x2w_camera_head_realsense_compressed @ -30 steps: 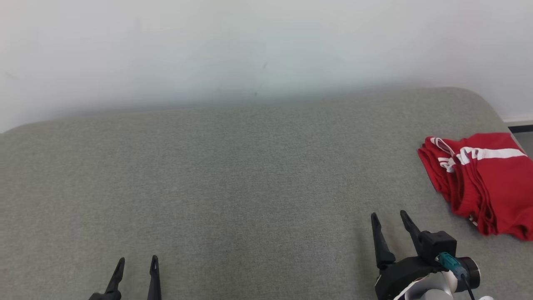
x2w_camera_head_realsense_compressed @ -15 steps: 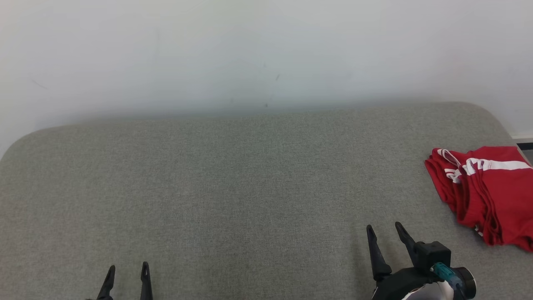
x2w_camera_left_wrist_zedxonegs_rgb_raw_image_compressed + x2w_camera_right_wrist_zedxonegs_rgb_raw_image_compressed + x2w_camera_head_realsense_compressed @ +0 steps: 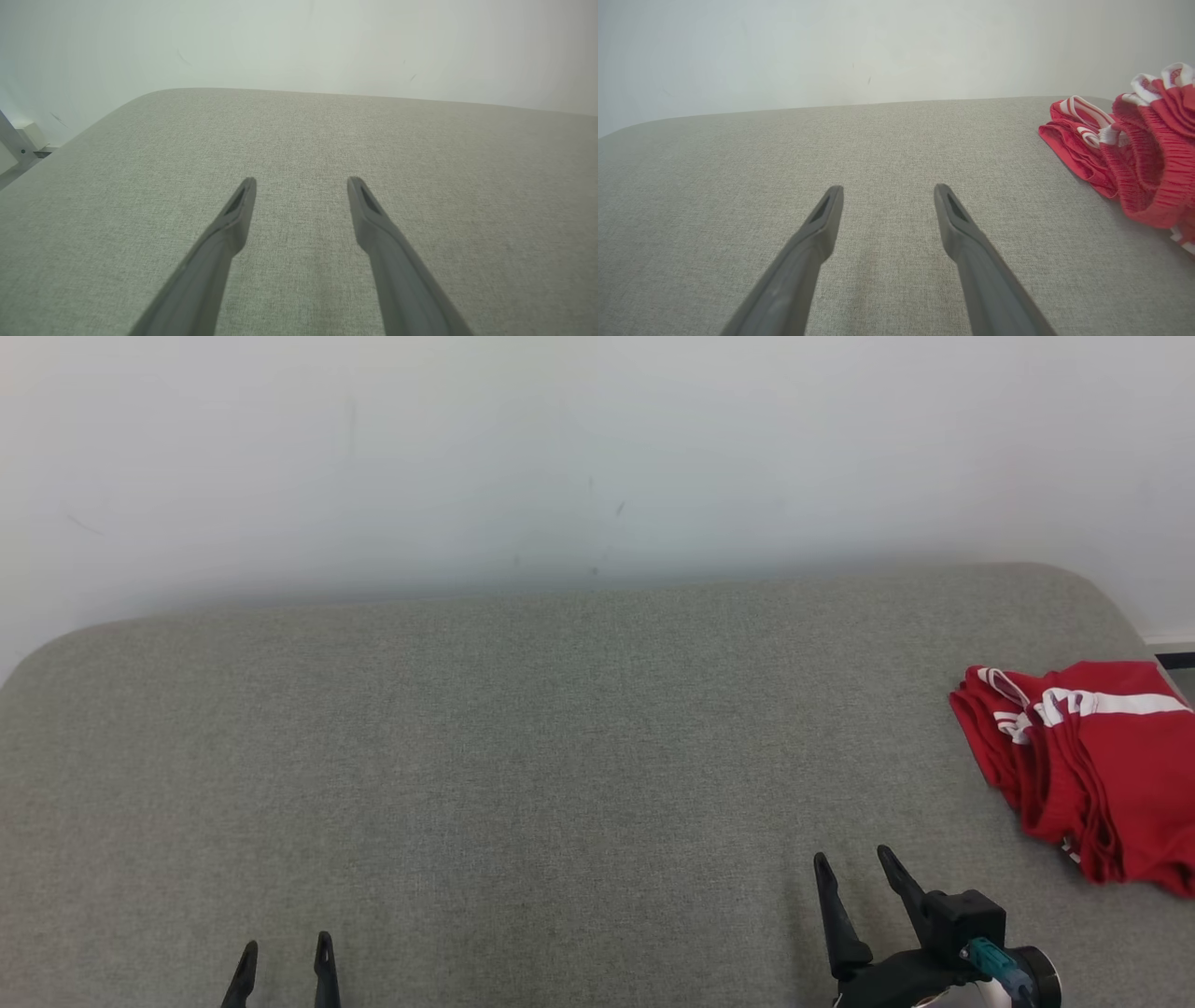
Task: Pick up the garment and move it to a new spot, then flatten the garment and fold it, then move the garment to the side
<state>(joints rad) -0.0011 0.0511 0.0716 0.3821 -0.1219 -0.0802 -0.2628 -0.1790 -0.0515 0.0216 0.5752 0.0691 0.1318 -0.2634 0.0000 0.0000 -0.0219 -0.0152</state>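
The garment [image 3: 1092, 761] is red with white stripes and lies folded in layers at the far right edge of the grey cushioned surface [image 3: 560, 756]. It also lies at the right of the right wrist view, garment [image 3: 1143, 154]. My right gripper [image 3: 851, 861] hovers open near the front, left of the garment and apart from it, nothing between its fingers [image 3: 822, 219]. My left gripper [image 3: 285, 947] stands open at the lower left, far from the garment, with bare fabric between its fingers [image 3: 238, 210].
A pale wall [image 3: 597, 457] rises right behind the surface. The surface has rounded corners, and its right edge [image 3: 1144, 635] drops off just past the garment. A dark strip of floor [image 3: 1176, 660] and a white box [image 3: 30, 135] sit beyond the edges.
The head camera tilted up, so the whole scene shifted down in the picture. Both grippers sit lower in the view and stay open. The garment has not moved on the surface.
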